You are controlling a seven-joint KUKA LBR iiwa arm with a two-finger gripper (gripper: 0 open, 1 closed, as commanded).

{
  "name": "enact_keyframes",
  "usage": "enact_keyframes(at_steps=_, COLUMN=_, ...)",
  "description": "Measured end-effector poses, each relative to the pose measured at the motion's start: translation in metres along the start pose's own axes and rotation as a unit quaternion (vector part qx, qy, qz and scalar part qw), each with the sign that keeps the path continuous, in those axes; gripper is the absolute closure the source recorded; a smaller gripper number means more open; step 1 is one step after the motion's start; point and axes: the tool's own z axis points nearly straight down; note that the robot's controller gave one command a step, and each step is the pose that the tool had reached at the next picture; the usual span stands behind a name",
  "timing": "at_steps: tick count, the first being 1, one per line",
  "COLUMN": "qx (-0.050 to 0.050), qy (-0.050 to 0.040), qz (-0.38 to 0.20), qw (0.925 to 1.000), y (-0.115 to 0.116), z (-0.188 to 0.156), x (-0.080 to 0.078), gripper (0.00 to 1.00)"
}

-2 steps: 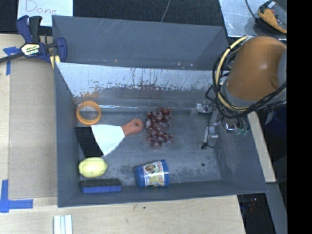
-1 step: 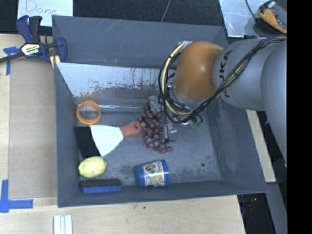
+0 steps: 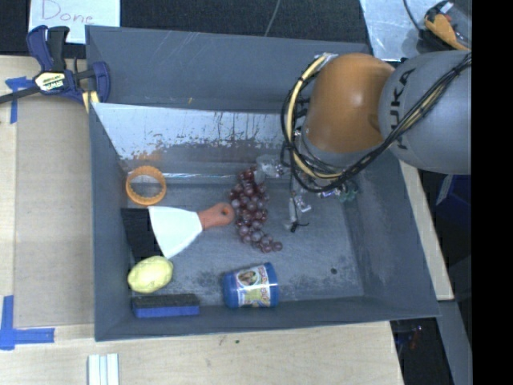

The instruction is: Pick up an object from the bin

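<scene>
Camera view: gripper (image 3: 297, 215) hangs low inside the bin (image 3: 361, 247), just to the view's right of a bunch of dark purple grapes (image 3: 250, 207). It is beside the bunch, not over it. The arm's orange cover (image 3: 345, 103) and its cable loops sit above and hide most of the wrist, so I cannot tell whether the gripper is open or closed. Nothing is visibly caught in it.

Likely candidate: the grapes, being the nearest thing. They lie loose about mid-floor, with a short strand trailing toward the view's lower right. A soft, lumpy target, probably best taken at the thick middle.

Other things, placed from the grapes:
- white spatula with orange handle (image 3: 192, 223) to the left, handle end at or against the bunch's edge
- orange ring (image 3: 145, 186) further left, toward the back wall
- yellow lemon (image 3: 150, 274) and blue block (image 3: 166, 305) well off to the lower left
- blue can (image 3: 249, 286) below, lying on its side

Pick not yet made, by my reading.
</scene>
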Motion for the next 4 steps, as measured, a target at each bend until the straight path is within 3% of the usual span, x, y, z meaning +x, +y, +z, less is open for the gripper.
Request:
enact_keyframes(at_steps=1, qx=0.000, qy=-0.0083, qz=0.036, qw=0.9993, y=0.014, z=0.040, x=-0.014, gripper=0.00)
enact_keyframes(at_steps=2, qx=0.002, qy=-0.0060, qz=-0.075, qw=0.9972, y=0.030, z=0.047, x=-0.032, gripper=0.00)
enact_keyframes(at_steps=3, qx=0.004, qy=-0.0150, qz=-0.137, qw=0.9904, y=0.037, z=0.045, x=-0.027, gripper=1.00)
enact_keyframes(at_steps=4, qx=0.004, qy=-0.0152, qz=-0.137, qw=0.9904, y=0.037, z=0.044, x=-0.027, gripper=1.00)
